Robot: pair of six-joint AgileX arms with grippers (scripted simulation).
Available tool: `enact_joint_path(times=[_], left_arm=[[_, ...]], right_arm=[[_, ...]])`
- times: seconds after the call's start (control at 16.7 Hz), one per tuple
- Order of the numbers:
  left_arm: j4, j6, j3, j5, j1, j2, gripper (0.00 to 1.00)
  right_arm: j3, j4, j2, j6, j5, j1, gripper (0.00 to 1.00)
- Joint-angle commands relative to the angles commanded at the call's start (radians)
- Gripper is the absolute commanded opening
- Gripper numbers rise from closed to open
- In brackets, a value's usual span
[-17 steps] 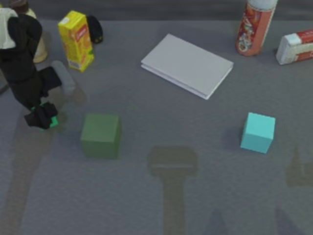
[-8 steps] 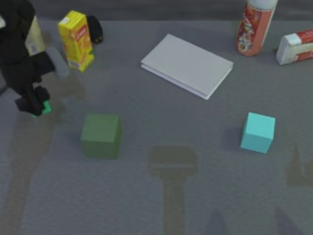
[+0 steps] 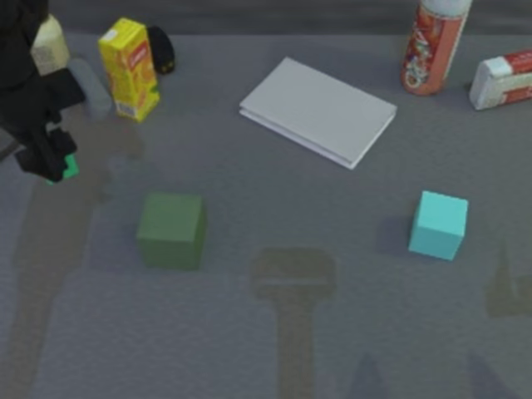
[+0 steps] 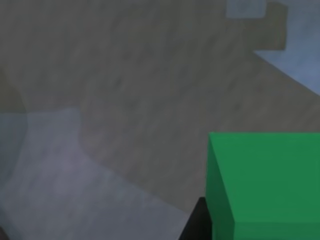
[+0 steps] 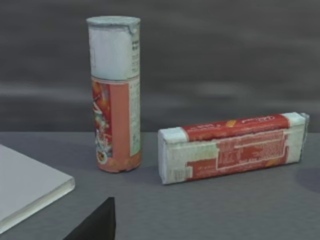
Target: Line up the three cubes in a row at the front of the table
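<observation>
left gripper (image 3: pixel 51 162): far left of table (image 3: pixel 249 332), jaws clamped on small green cube (image 3: pixel 70 169), lifted clear
olive cube (image 3: pixel 171 229): front-left; cyan cube (image 3: pixel 438 224): well apart, right
your move: carry it forward, set down level with both, square to olive cube; avoid yellow carton (image 3: pixel 129 68)
right arm: out of top view; can't tell its jaws

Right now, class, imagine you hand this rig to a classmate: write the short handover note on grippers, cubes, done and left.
Left gripper: shut on the small bright green cube, lifted at the table's left side.
Right gripper: not in the top view; its wrist camera faces the red canister and red packet.
Dark olive cube sits left of centre, cyan cube at right, both untouched.
Done: green cube grasped.
Left: set all three in a front row.
</observation>
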Motion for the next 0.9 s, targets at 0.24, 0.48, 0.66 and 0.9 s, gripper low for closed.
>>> enact_joint_path(times=[0.24, 0.48, 0.66, 0.9], left_arm=[[-0.023, -0.039, 0.048, -0.002, -0.111, 0.025, 0.00], [-0.067, -0.133, 0.128, -0.003, -0.346, 0.065, 0.00], [-0.105, -0.216, 0.191, -0.003, -0.563, 0.097, 0.00], [-0.141, -0.317, 0.262, -0.005, -0.811, 0.122, 0.00]], right_arm=[[0.000, 0.000, 0.000, 0.000, 0.000, 0.000, 1.00], [0.000, 0.000, 0.000, 0.000, 0.000, 0.000, 1.00], [0.000, 0.000, 0.000, 0.000, 0.000, 0.000, 1.00], [0.000, 0.000, 0.000, 0.000, 0.000, 0.000, 1.00]])
